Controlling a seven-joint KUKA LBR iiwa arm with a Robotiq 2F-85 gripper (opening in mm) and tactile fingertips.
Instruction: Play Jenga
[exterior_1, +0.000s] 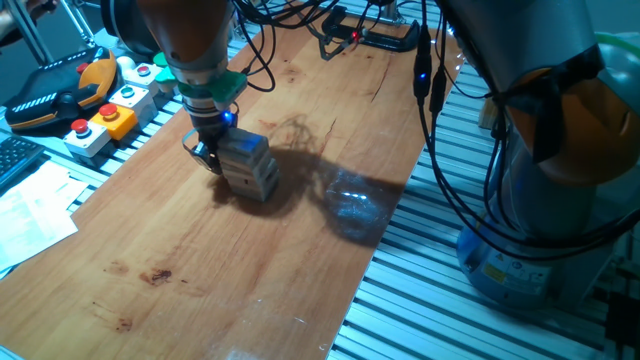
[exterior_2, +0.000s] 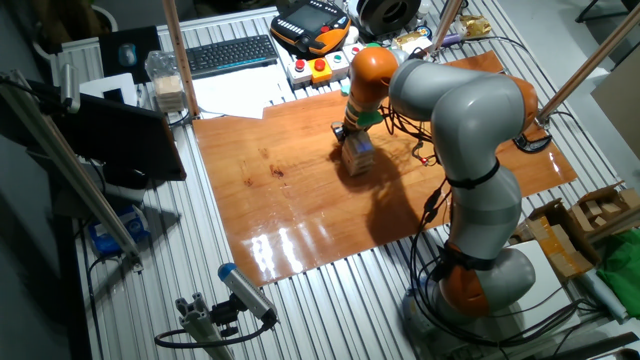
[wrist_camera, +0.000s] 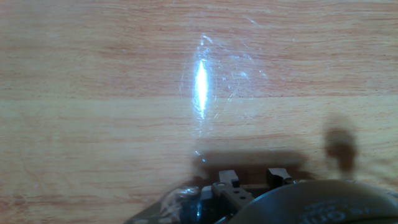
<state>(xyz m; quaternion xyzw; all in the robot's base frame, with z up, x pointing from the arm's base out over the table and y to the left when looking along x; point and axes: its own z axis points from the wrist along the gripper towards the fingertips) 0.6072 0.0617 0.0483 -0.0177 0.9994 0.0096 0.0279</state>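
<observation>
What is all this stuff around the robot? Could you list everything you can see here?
Small tower of pale wooden blocks: one, light wood, on the board under the tool.
Brown wooden board: one, on the ribbed metal table.
Grey push-button boxes: several, with red, green and yellow tops, beyond the board's edge.
Orange and black handheld controller: one, beside the button boxes.
Black keyboard: one, at the far side.
White paper sheets: a few, beside the board.
Black cables: several, hanging over the table.
Robot arm: one, grey with orange joints.
Tool: one, dark, at the tower's side; whether it is open or shut cannot be told.
</observation>
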